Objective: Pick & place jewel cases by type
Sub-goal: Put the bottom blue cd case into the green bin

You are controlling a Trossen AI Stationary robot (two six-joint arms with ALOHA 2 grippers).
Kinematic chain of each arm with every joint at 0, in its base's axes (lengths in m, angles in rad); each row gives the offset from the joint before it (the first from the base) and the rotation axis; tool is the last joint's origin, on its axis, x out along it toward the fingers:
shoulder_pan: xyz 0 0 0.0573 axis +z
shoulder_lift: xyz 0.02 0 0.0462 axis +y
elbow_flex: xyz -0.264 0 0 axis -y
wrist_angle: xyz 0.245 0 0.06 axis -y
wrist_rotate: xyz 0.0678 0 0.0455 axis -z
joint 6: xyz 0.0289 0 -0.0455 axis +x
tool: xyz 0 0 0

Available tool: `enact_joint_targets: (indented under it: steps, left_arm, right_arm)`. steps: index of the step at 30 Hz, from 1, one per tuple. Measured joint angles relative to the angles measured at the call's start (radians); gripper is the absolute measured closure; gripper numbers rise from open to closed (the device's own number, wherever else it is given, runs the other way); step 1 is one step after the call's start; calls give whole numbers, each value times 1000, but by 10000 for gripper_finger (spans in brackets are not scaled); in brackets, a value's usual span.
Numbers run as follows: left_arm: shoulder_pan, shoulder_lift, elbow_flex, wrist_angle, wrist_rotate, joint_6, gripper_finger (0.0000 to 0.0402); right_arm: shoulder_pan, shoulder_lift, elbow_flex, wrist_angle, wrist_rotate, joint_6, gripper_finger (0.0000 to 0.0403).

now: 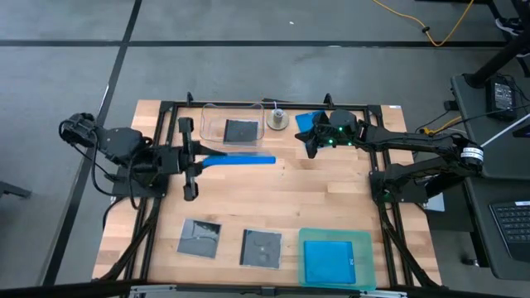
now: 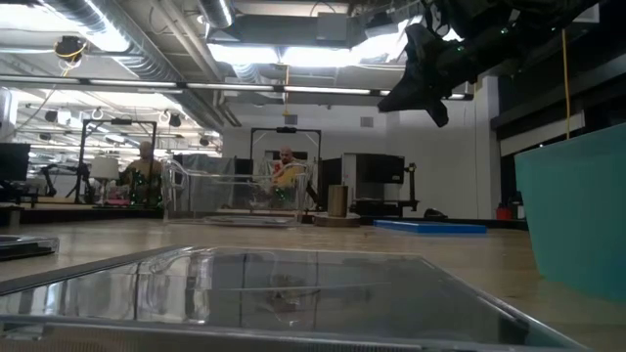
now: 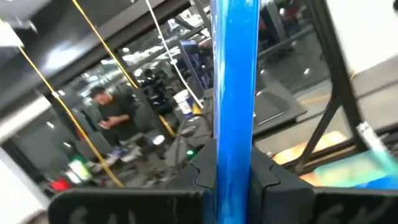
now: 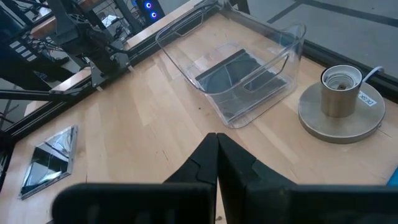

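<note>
High view: a bright blue case point(image 1: 242, 161) held edge-up just left of frame centre, a thin strip with its long axis running left to right, clamped at its left end in the left gripper point(image 1: 199, 162). Just above it, a clear tub point(image 1: 209, 117) holding one grey-black square case point(image 1: 241, 131). Two more grey-black squares flat along the bottom edge, one at lower left point(image 1: 199, 237) and one at lower centre point(image 1: 261, 247), each with faint disc artwork. To their right, a teal tray point(image 1: 363, 242) with a blue case point(image 1: 328, 261) lying flat in it. Another blue case point(image 1: 307, 121) lying at upper centre, partly under the right gripper point(image 1: 312, 141), which is pinched shut on nothing. A small round metal stand point(image 1: 277, 120) between tub and that case.

Low view: right gripper point(image 2: 432, 106) hanging at upper right, closed and empty; a blue case point(image 2: 428, 227) flat at mid right; a clear lid of a case point(image 2: 293, 284) filling the bottom.

Left wrist view: blue case point(image 3: 235, 93) standing as a vertical band through frame centre, squeezed between the fingers point(image 3: 272, 174) at the bottom.

Right wrist view: fingertips point(image 4: 230, 155) meeting at bottom centre; tub point(image 4: 286, 43) with its dark case point(image 4: 233, 71) at upper centre; a label on the stand point(image 4: 367, 99), too small to read.
</note>
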Motion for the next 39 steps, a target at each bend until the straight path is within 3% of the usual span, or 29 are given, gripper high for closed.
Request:
enact_joint_targets:
  steps: [7,17,39]
  left_arm:
    - [55,0,0,-17,100,-241,379]
    - [126,0,0,-17,166,-541,379]
    - [251,0,0,-286,165,-1516,377]
  right_arm:
    - [0,0,0,0,0,-31,395]
    - [0,0,0,1,0,-57,395]
    - [5,0,0,26,-3,-246,395]
